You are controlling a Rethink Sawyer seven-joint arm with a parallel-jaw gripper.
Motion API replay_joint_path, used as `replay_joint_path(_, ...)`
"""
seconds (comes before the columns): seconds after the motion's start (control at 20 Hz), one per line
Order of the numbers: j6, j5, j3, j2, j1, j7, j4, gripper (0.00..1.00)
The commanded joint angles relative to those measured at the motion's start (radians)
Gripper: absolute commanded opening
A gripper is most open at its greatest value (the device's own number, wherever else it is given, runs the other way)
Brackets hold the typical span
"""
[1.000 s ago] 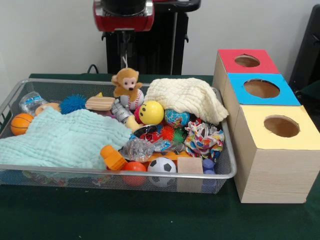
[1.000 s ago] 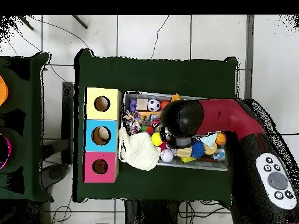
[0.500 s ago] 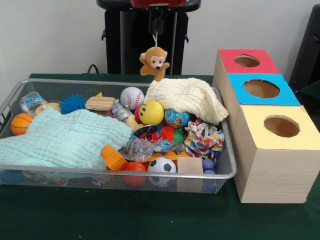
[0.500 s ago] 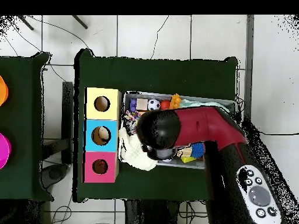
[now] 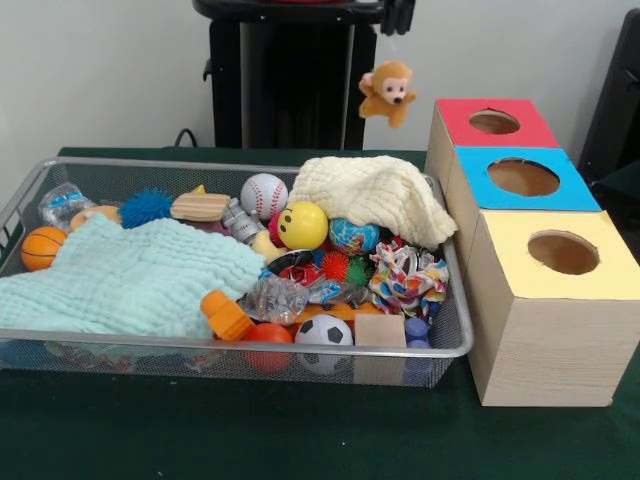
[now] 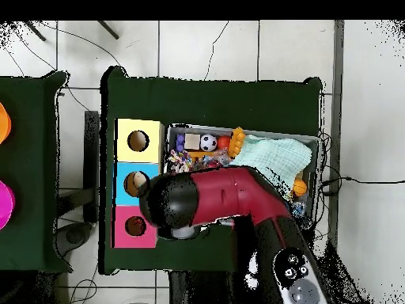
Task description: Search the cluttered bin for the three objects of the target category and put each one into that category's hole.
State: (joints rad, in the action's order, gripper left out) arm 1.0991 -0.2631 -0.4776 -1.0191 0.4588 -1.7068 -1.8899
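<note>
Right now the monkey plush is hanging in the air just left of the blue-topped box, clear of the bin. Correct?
Not quite. In the front view the monkey plush hangs in the air just left of the red-topped box, not the blue-topped box. It is clear of the bin, as you said.

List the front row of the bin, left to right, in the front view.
Mint muslin cloth → orange plastic block toy → small orange ball → black-and-white soccer ball → plain wooden cube

Brown monkey [image 5: 385, 90], red [image 5: 494, 122], blue [image 5: 522, 178], yellow boxes [image 5: 560, 252]
</note>
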Motion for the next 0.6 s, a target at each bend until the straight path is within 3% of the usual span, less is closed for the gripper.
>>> replay_joint_path(0.05, -0.126, 0.105, 0.106, -0.090, -0.090, -0.314, -0.200, 0.00)
replay_joint_path(0.4, -0.149, 0.211, 0.198, -0.140, -0.239, -0.413, -0.272, 0.00)
replay_joint_path(0.6, -0.171, 0.262, 0.234, -0.126, -0.291, -0.442, -0.285, 0.00)
